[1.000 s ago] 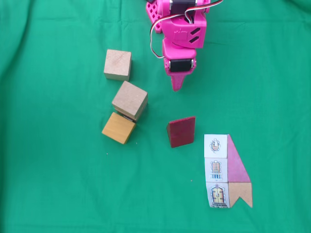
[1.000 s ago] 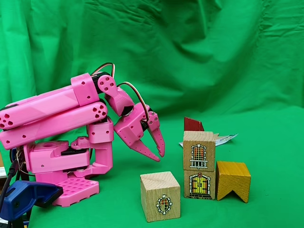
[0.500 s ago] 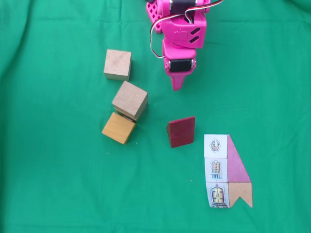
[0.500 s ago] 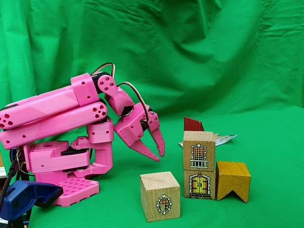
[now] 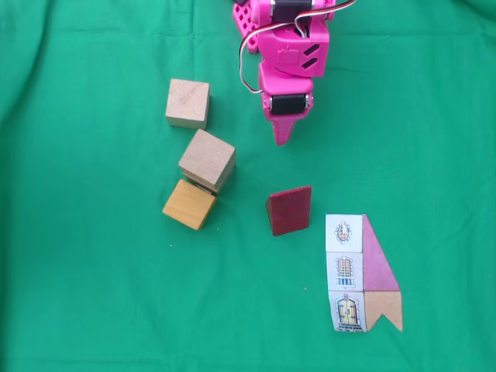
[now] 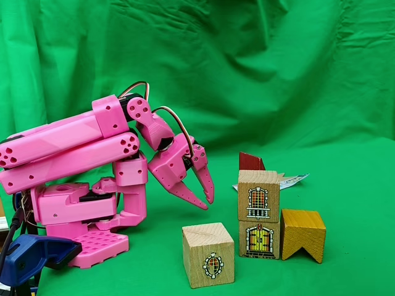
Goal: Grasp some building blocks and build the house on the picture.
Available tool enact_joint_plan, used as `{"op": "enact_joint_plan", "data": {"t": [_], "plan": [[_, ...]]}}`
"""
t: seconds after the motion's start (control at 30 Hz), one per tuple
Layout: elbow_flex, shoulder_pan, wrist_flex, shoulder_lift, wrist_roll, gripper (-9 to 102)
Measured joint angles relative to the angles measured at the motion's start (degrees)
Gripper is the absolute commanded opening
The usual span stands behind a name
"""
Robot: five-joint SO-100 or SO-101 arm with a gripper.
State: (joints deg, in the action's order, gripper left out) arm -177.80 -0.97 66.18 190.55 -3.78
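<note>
While nothing on the green cloth (image 5: 85,294) has shifted over the past second, the house stands only partly built. Seen from above, a lone pale cube (image 5: 187,103) sits at the left, slightly apart from the rest; the side view shows a small round window printed on its face. Below it, the orange-yellow block (image 5: 189,204) touches a two-cube tower: in the side view, the window cube (image 6: 258,196) rests squarely on the door cube (image 6: 259,240), and the orange-yellow block's notch faces down. Right of these, the pink arm (image 6: 68,154) holds its pose, folded low, its gripper (image 6: 207,204) hanging above the cloth with the tips drawn almost together and nothing between them. The dark red wedge (image 5: 289,209) lies just beyond the gripper's tip, untouched. Farthest right, the picture card (image 5: 363,273) lies flat, showing three stacked squares, a pink roof and a tan notched piece. The stillness suggests a pause between placements. By the card, the lone pale cube and the wedge remain to be added.
</note>
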Motion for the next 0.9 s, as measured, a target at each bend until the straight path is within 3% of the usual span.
{"op": "enact_joint_plan", "data": {"t": [0.47,0.9], "plan": [[21.0,-0.4,0.3,-10.3,-1.6,0],[31.2,0.0,0.3,-18.2,-26.1,0]]}}
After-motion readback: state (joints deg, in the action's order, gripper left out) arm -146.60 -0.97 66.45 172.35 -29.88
